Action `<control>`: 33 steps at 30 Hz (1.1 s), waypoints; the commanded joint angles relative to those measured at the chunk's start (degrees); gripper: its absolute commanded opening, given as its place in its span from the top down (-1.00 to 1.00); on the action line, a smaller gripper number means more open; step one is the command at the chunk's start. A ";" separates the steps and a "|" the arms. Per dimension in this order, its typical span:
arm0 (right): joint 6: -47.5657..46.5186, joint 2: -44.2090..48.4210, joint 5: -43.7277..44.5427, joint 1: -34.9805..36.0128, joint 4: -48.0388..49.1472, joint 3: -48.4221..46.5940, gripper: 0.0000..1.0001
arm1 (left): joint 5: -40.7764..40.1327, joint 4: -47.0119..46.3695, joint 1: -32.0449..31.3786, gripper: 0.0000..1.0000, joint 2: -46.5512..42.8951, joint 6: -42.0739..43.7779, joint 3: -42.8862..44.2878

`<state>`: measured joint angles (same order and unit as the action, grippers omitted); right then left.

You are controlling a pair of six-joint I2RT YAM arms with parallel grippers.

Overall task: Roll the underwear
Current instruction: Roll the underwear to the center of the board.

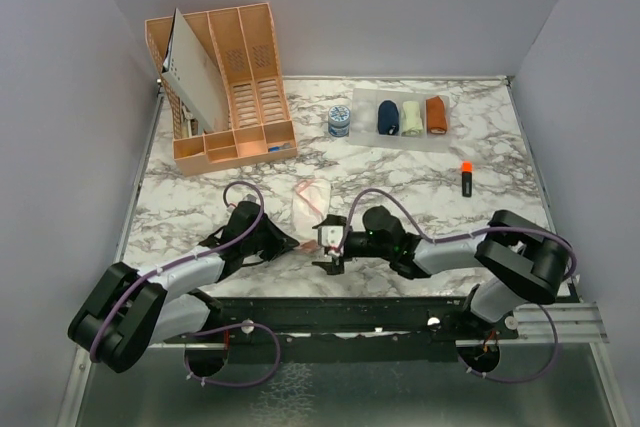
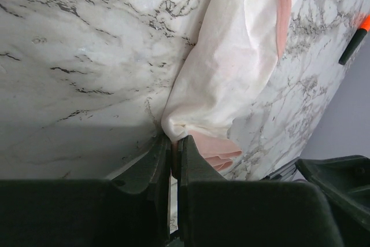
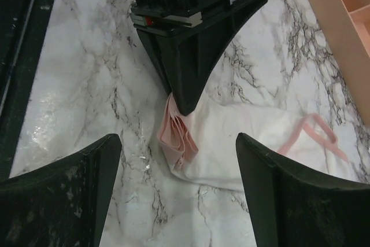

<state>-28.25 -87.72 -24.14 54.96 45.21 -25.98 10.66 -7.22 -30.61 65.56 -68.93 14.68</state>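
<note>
While pink underwear point(image 2: 231, 73) lies unrolled, left gripper point(image 2: 173, 140) pinches its edge.
Right gripper point(image 3: 176, 143) open, empty; navy pair point(image 1: 387, 117) appears rolled.

pink-edged underwear point(image 1: 311, 202) | left claw point(image 1: 290, 243), right claw point(image 1: 323, 247) at its near end

Marble table point(image 1: 400, 172), underwear point(image 1: 308, 203), rack point(image 1: 255, 57), marker point(image 1: 466, 180), perhaps tin point(image 1: 339, 122)

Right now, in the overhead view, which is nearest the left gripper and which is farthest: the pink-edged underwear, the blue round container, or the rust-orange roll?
1. pink-edged underwear: its near end is pinched in the left gripper.
2. blue round container: mid-table, farther back.
3. rust-orange roll: back right.
</note>
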 commanded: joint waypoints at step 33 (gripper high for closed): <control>-1.02 -13.81 6.39 3.84 7.23 -1.27 0.99 | -1.98 3.53 -0.06 0.49 -2.63 0.97 1.62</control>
<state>-37.74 -101.58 -19.20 58.54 47.35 -29.80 10.66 -5.78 -30.63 64.79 -68.23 15.29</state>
